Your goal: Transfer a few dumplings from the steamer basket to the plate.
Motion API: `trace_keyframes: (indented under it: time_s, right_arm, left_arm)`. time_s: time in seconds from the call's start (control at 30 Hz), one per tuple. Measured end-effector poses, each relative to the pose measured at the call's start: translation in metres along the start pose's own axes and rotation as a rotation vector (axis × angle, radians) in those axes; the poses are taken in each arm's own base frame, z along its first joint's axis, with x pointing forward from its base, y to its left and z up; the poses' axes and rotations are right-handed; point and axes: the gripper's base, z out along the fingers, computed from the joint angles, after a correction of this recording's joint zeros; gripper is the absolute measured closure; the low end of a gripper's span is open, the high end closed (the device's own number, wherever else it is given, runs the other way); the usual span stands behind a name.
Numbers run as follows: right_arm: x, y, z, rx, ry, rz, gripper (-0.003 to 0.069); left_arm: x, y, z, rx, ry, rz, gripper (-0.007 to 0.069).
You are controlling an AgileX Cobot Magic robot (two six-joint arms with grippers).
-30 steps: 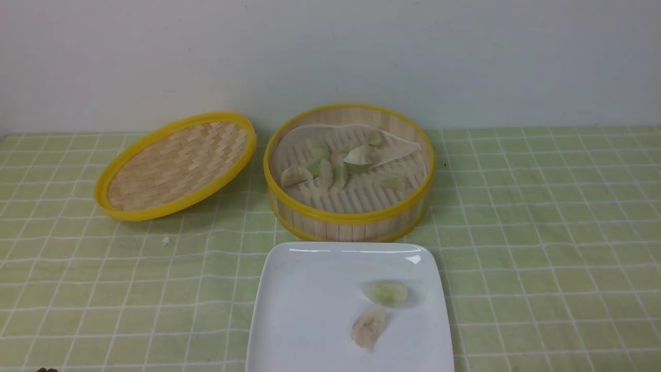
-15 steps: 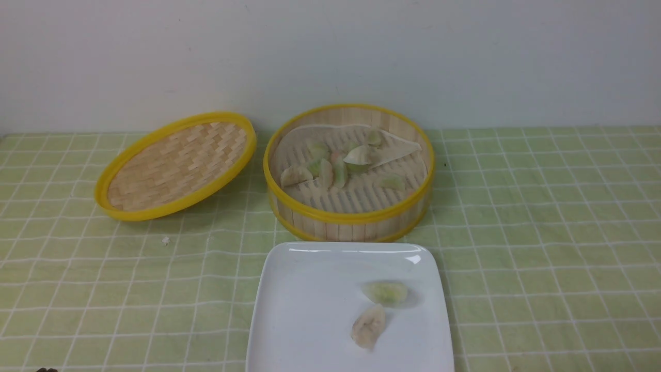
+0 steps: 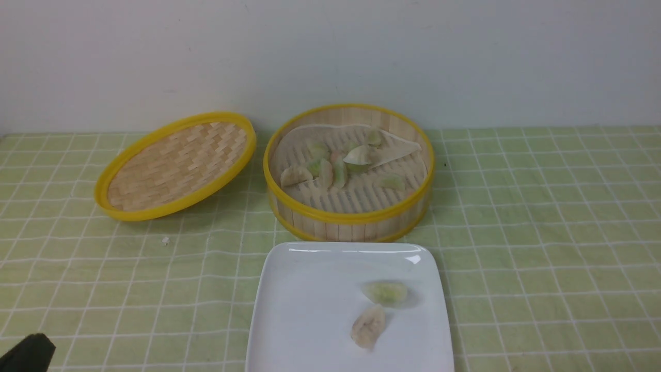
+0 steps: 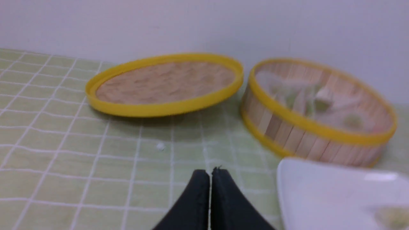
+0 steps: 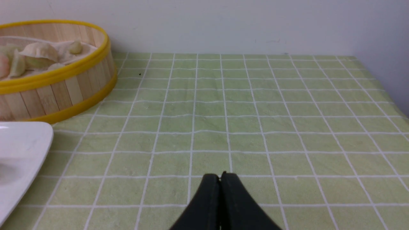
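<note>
Tablecloth (image 3: 542, 232) right of the steamer basket (image 3: 351, 227) lies open; lid (image 3: 175, 165) blocks its left.

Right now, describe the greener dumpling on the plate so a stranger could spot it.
Find the white square plate in front of the steamer basket. On its right half, yours is the pale green dumpling nearer the basket; its only neighbour, the beige dumpling, sits nearer the front edge.

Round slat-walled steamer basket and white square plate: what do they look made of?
Round steamer basket: looks like bamboo or light wood slats, matt, with smooth yellow rims, probably plastic. White square plate: glazed ceramic or maybe melamine, judging by the bright reflections along its far edge.
</note>
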Motion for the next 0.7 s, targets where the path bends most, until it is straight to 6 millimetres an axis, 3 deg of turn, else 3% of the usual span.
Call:
trace_keyframes:
  time_s: [0.23, 0.33, 0.53, 0.6, 0.7]
  right_arm:
    - [-0.001, 0.0, 0.0, -0.003, -0.018, 0.013, 0.0673]
    - [-0.006, 0.002, 0.001, -0.034, -0.092, 0.17, 0.0673]
    - [-0.026, -0.001, -0.004, -0.108, -0.309, 0.733, 0.0673]
    - [-0.029, -0.003, -0.005, -0.112, -0.35, 0.831, 0.0673]
    - [-0.031, -0.006, -0.006, -0.106, -0.388, 0.879, 0.0673]
  left_arm:
    - [-0.025, 0.005, -0.004, 0.005, -0.284, -0.414, 0.0631]
    - [-0.042, 0.004, -0.009, 0.011, -0.395, -0.484, 0.0631]
    - [-0.111, -0.035, -0.031, 0.151, -0.431, -0.342, 0.0631]
    - [-0.141, -0.057, -0.03, 0.179, -0.316, -0.228, 0.0631]
    - [-0.165, -0.076, -0.01, 0.172, -0.06, -0.109, 0.0631]
